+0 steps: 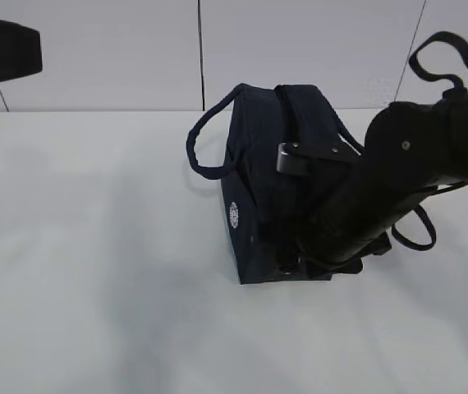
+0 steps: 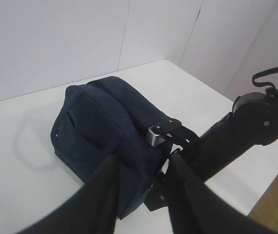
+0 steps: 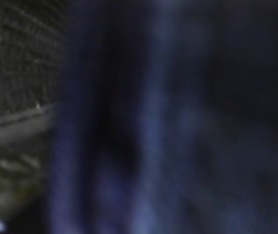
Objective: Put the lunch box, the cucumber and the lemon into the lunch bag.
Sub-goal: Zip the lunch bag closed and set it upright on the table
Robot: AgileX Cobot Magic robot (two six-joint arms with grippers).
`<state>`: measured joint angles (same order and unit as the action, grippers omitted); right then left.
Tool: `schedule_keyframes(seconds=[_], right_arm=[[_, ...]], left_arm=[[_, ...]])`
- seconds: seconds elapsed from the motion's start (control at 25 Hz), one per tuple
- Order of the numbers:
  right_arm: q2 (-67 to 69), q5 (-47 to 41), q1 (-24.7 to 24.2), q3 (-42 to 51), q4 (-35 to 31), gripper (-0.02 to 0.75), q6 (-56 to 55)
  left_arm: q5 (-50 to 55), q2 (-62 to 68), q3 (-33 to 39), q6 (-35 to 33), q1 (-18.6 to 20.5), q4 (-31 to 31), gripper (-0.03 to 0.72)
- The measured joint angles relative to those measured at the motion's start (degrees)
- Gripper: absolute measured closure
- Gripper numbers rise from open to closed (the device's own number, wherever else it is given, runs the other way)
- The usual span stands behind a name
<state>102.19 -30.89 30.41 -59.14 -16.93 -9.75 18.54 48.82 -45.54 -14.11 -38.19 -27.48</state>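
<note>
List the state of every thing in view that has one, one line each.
Lunch bag: upright on the table, top looks closed.
Bag handle: loop sticking out to the side, free.
Right arm: pressed against the bag's side; gripper hidden.
Left gripper: partly open, holding nothing, raised well away from the bag.
Lunch box, cucumber, lemon: not visible.

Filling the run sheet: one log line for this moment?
lunch bag: on table | right arm: against bag | left gripper: partly open, raised away from bag | food, box: unseen
</note>
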Motion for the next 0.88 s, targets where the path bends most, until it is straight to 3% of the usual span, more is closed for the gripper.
schedule_keyframes(seconds=[0.32, 0.6, 0.88], right_arm=[[1.13, 1.62, 0.00, 0.00, 0.00, 0.282, -0.25], [2.00, 1.11, 0.00, 0.00, 0.42, 0.409, -0.35], [2.03, -0.02, 0.00, 0.00, 1.41, 0.442, -0.46]], left_arm=[[1.21, 0.00, 0.00, 0.00, 0.00, 0.00, 0.447], [1.29, 0.00, 0.00, 0.00, 0.00, 0.00, 0.447], [1.47, 0.00, 0.00, 0.00, 0.00, 0.00, 0.447]])
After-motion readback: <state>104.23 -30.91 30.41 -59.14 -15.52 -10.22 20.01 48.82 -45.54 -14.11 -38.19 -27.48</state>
